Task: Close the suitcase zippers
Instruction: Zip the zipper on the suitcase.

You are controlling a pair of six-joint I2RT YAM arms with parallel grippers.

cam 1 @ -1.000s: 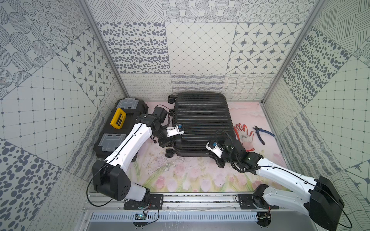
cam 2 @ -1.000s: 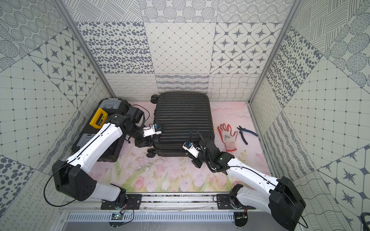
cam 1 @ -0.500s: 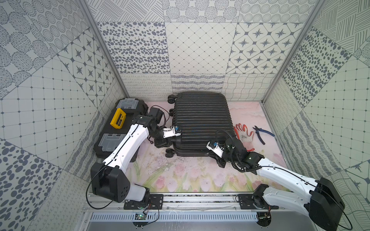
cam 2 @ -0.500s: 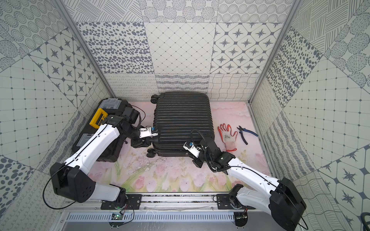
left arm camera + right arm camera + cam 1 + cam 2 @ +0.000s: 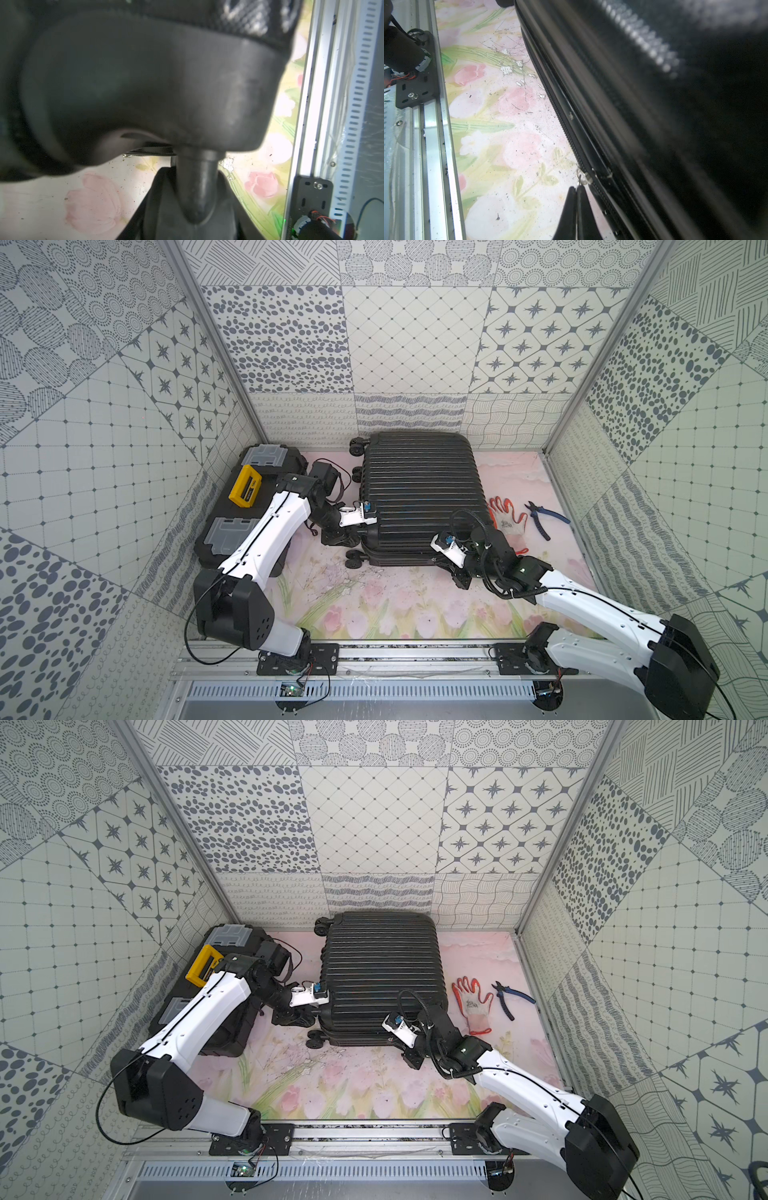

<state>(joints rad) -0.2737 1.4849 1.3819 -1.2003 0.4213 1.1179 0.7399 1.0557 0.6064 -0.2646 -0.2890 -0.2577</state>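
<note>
Pinching the little metal zipper pull (image 5: 580,180) at the bottom middle of the right wrist view, my right gripper (image 5: 578,192) is squeezed shut on it. It looks thin and slippery, so I should hold tight. The suitcase (image 5: 419,489) lies flat in the middle of both top views, hard and heavy-looking. My left gripper (image 5: 351,536) sits at its left edge; it is a little under half open.

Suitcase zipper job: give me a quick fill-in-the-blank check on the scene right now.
1. On the zipper, the right gripper pinches the metal ____.
2. The toolbox has a ____ handle.
3. The glove lies between the suitcase and the ____.
Missing: pull; yellow; pliers.
</note>
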